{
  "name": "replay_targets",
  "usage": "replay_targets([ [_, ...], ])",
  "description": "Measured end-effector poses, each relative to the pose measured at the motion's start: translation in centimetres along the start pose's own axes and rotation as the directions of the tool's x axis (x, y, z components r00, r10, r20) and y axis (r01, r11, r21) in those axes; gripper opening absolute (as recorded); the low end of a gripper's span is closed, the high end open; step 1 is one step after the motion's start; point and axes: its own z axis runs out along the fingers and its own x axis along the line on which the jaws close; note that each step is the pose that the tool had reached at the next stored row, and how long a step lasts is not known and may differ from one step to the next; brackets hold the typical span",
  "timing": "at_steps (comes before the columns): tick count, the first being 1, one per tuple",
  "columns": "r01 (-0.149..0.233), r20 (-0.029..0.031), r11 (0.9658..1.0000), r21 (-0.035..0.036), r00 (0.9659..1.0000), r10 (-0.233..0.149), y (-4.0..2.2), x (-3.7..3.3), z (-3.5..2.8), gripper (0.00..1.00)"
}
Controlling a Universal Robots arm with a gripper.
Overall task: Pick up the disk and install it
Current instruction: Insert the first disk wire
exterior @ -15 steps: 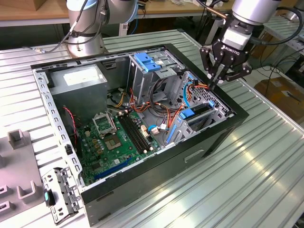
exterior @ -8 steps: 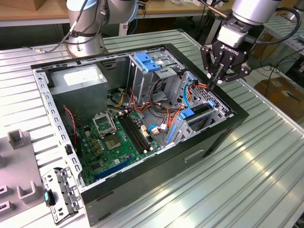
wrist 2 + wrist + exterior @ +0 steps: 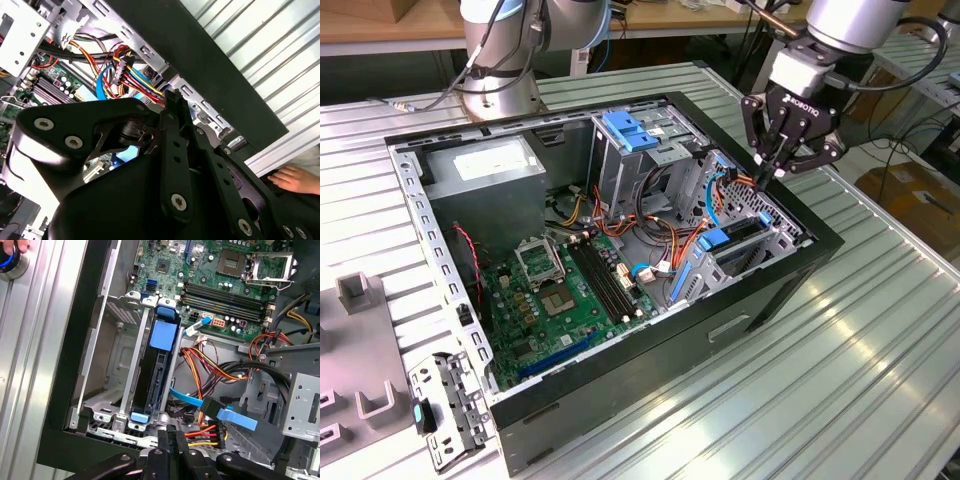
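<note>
The disk (image 3: 738, 232) stands on edge in a slot of the drive bay at the front corner of the open computer case (image 3: 650, 350), its blue rail tab facing up. In the first wrist view the disk (image 3: 156, 375) shows as a dark slab between metal guides, with blue tabs at both ends. My gripper (image 3: 767, 174) hangs just above and behind the bay, near the case's far wall, over a bundle of power cables. Its fingers (image 3: 164, 436) are closed on something thin between them. In the second wrist view the gripper (image 3: 172, 96) points at the coloured cables.
The tall metal cage with a blue handle (image 3: 628, 130) rises mid-case, the grey power supply (image 3: 485, 170) to the left of it, the motherboard (image 3: 560, 290) on the floor. Loose orange and blue cables (image 3: 210, 405) lie beside the bay. A person's hand (image 3: 295, 180) rests by the case on the ribbed table (image 3: 860, 340).
</note>
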Motion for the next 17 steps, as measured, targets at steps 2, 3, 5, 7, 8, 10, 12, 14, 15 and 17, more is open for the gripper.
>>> replay_targets([
  [2,-0.011,0.0001,0.9999,-0.0004,0.9999,0.011,0.05,-0.01,0.0,0.17],
  [3,-0.025,0.0004,0.9997,-0.0009,0.9997,0.025,0.06,-0.01,0.0,0.17],
  [5,-0.071,0.0012,0.9975,-0.0025,0.9975,0.071,0.06,-0.02,0.0,0.17],
  [7,-0.106,0.0016,0.9943,-0.0039,0.9943,0.106,0.06,-0.02,0.0,0.17],
  [8,-0.122,0.002,0.9925,-0.0045,0.9925,0.122,0.06,-0.02,0.01,0.17],
  [10,-0.154,0.0025,0.988,-0.0057,0.988,0.154,0.06,-0.02,0.02,0.17],
  [12,-0.21,0.0032,0.9776,-0.0079,0.9776,0.21,0.06,-0.02,0.03,0.17],
  [14,-0.241,0.0035,0.9704,-0.0091,0.9704,0.241,0.06,-0.02,0.03,0.17],
  [15,-0.262,0.0038,0.9649,-0.01,0.9649,0.263,0.06,-0.02,0.04,0.17],
  [17,-0.294,0.0041,0.9556,-0.0113,0.9556,0.294,0.06,-0.02,0.05,0.17],
])
